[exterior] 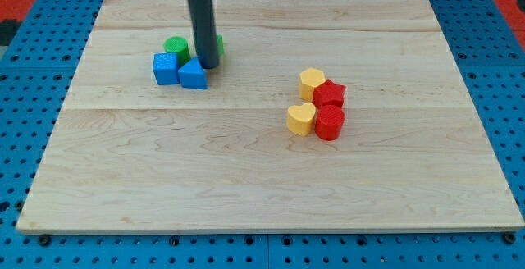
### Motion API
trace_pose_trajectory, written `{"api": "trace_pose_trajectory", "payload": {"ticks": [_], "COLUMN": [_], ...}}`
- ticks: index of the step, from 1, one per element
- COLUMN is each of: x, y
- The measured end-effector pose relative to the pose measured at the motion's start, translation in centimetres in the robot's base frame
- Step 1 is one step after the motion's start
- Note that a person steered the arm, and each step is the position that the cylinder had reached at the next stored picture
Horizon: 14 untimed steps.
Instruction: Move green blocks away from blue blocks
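Observation:
My tip stands at the upper left of the board, touching or just behind the blue triangular block. A blue cube sits just left of that block, touching it. A green cylinder lies right behind the two blue blocks. A second green block shows only as a sliver on the right of the rod, mostly hidden; its shape cannot be made out.
A cluster sits right of centre: a yellow block, a red star-like block, a yellow heart-shaped block and a red cylinder. The wooden board lies on a blue perforated table.

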State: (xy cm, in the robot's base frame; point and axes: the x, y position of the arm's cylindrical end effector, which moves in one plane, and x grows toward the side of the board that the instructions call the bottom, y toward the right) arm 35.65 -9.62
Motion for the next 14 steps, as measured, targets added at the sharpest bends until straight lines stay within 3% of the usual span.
{"api": "trace_pose_trajectory", "payload": {"ticks": [2, 3, 7, 9, 11, 13, 14], "x": [-0.6, -3.7, -7.3, -6.5, -0.4, -4.0, -2.6], "y": [6.3, 3.5, -3.7, -4.1, -5.4, -5.8, -10.4]}}
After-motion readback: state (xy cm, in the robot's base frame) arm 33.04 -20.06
